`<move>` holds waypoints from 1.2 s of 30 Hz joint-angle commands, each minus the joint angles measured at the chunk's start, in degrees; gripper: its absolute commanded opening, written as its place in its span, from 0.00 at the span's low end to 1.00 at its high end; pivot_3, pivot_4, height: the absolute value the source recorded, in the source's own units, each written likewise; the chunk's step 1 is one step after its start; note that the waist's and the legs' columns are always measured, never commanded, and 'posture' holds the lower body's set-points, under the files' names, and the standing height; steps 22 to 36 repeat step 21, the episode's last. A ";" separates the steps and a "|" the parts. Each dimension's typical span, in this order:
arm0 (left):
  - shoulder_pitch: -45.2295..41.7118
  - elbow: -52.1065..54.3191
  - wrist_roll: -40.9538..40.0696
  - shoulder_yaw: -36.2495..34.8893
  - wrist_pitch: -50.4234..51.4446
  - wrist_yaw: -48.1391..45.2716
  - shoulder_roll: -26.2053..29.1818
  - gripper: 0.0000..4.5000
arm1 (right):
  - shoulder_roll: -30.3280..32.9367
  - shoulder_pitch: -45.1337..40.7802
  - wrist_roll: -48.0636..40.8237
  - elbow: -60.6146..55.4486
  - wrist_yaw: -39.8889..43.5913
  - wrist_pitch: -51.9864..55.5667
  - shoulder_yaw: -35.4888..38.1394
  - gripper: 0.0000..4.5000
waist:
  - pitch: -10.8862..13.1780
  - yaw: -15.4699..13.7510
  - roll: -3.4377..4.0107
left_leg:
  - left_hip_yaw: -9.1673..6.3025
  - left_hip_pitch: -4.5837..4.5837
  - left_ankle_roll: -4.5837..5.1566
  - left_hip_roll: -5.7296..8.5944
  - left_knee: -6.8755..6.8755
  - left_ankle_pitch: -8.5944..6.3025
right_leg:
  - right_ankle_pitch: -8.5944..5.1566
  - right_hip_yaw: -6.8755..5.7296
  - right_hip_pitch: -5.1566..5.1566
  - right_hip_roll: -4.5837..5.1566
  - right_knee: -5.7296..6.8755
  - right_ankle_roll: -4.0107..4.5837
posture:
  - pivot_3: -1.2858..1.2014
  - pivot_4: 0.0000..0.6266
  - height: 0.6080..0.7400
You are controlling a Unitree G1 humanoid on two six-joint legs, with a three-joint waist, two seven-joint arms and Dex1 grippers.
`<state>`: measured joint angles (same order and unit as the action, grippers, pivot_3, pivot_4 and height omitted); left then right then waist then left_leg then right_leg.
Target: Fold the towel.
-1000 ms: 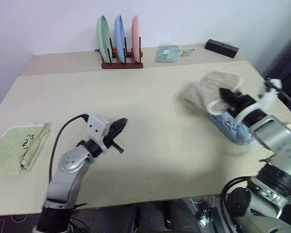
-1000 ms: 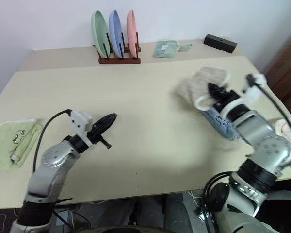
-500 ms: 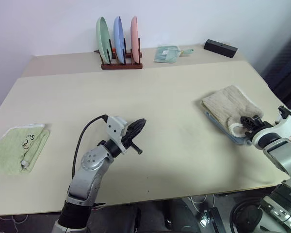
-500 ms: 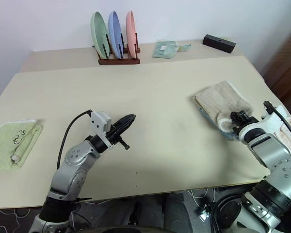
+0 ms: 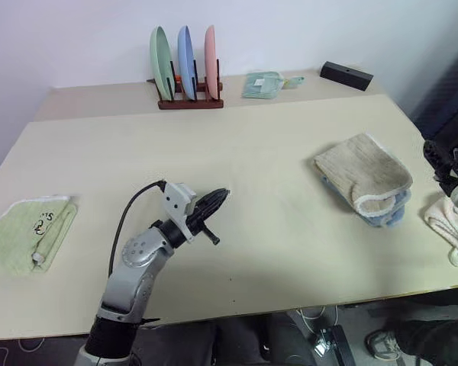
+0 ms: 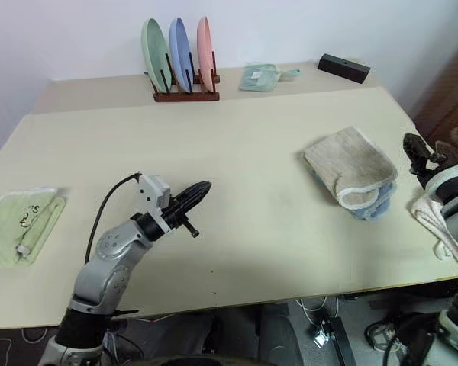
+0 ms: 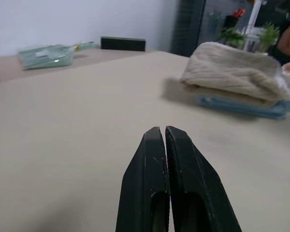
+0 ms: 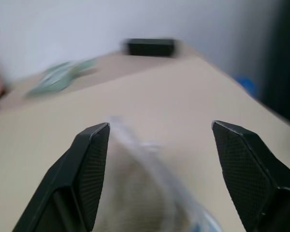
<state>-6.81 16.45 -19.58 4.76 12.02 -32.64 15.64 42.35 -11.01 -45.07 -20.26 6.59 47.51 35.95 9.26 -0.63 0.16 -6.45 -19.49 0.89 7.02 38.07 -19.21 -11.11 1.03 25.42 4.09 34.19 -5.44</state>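
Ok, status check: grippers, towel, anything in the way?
Left gripper shut, empty, over bare table. Right gripper open, empty, off the towel. Beige towel lies folded atop light blue towel. Nothing in the way.

A plate rack [image 5: 189, 97] stands at the table's [image 5: 252, 160] far edge, upper centre. Right of it lie a small dustpan [image 5: 262, 84], then a box [image 5: 346, 75]. The folded towel [image 5: 364, 174] rests on another towel [image 5: 388, 216] at centre right. A third towel [image 5: 27, 231] lies at the left edge.

Right hand [image 5: 443, 158] (edge-cropped), blurred towel [image 8: 135, 203]
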 commanded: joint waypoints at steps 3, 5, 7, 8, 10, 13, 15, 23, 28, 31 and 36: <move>-0.27 0.47 -0.58 -3.71 -0.81 0.14 1.72 0.02 | 2.44 2.31 11.11 -5.26 15.13 -13.39 -17.87 0.76 | 0.02 -0.12 -0.03 | 0.01 0.00 -0.01 0.01 0.04 0.00 | 0.00 0.00 -0.02 0.01 -0.02 -0.01 | 0.52 0.24 1.00; 0.73 0.68 -0.49 -4.57 -0.84 -0.12 2.73 0.02 | 2.17 1.80 14.57 -6.59 20.12 -17.39 -25.32 0.76 | 0.02 -0.11 -0.04 | 0.01 0.00 -0.02 0.01 0.04 0.00 | 0.00 -0.01 -0.01 0.00 -0.02 -0.01 | 0.52 0.24 1.00; 2.04 0.98 -0.74 -5.40 -0.62 -0.77 3.96 0.02 | 0.72 0.79 17.16 -6.10 23.17 -20.33 -30.52 0.76 | 0.03 -0.08 -0.04 | -0.01 0.00 -0.03 0.00 0.04 0.00 | 0.00 -0.03 0.01 0.00 -0.02 -0.01 | 0.52 0.24 1.00; 2.40 1.01 -0.46 -5.34 -0.69 -0.75 4.28 0.02 | -0.09 0.22 17.94 -4.73 24.38 -21.65 -31.89 0.76 | 0.04 -0.12 -0.06 | -0.01 -0.01 -0.03 0.01 0.03 0.00 | 0.00 -0.03 0.02 0.00 -0.03 -0.01 | 0.52 0.24 1.00; 4.13 1.37 -0.34 -6.56 -1.00 -0.51 5.33 0.02 | -2.26 -0.90 20.39 -1.49 26.04 -23.93 -35.87 0.76 | 0.09 -0.25 -0.18 | -0.02 -0.03 -0.03 0.03 0.06 0.00 | 0.00 -0.03 0.01 0.02 -0.04 0.00 | 0.52 0.24 1.00; 6.54 2.43 -0.99 -8.60 -1.06 -0.29 6.40 0.02 | -4.40 -1.58 24.04 2.45 28.08 -27.02 -39.68 0.76 | 0.11 -0.33 -0.27 | -0.04 -0.02 -0.03 0.03 0.07 0.00 | 0.01 -0.03 -0.01 0.02 -0.04 0.00 | 0.52 0.24 1.00; 7.83 3.25 -0.79 -9.18 -1.00 0.29 6.62 0.02 | -5.19 -2.00 25.69 5.40 29.30 -29.02 -40.36 0.76 | 0.13 -0.36 -0.27 | -0.07 -0.02 -0.03 0.03 0.06 0.00 | 0.01 -0.06 -0.01 0.02 -0.05 0.00 | 0.52 0.24 1.00; 9.88 4.71 -1.03 -10.33 -0.95 1.57 6.25 0.02 | -6.87 -4.26 26.83 9.79 31.17 -30.49 -39.45 0.76 | 0.13 -0.22 -0.28 | -0.08 -0.02 -0.04 0.04 0.06 0.00 | 0.01 -0.05 0.00 0.02 -0.03 0.01 | 0.52 0.24 1.00; 9.88 4.71 -1.03 -10.33 -0.95 1.57 6.25 0.02 | -6.87 -4.26 26.83 9.79 31.17 -30.49 -39.45 0.76 | 0.13 -0.22 -0.28 | -0.08 -0.02 -0.04 0.04 0.06 0.00 | 0.01 -0.05 0.00 0.02 -0.03 0.01 | 0.52 0.24 1.00; 9.88 4.71 -1.03 -10.33 -0.95 1.57 6.25 0.02 | -6.87 -4.26 26.83 9.79 31.17 -30.49 -39.45 0.76 | 0.13 -0.22 -0.28 | -0.08 -0.02 -0.04 0.04 0.06 0.00 | 0.01 -0.05 0.00 0.02 -0.03 0.01 | 0.52 0.24 1.00; 9.88 4.71 -1.03 -10.33 -0.95 1.57 6.25 0.02 | -6.87 -4.26 26.83 9.79 31.17 -30.49 -39.45 0.76 | 0.13 -0.22 -0.28 | -0.08 -0.02 -0.04 0.04 0.06 0.00 | 0.01 -0.05 0.00 0.02 -0.03 0.01 | 0.52 0.24 1.00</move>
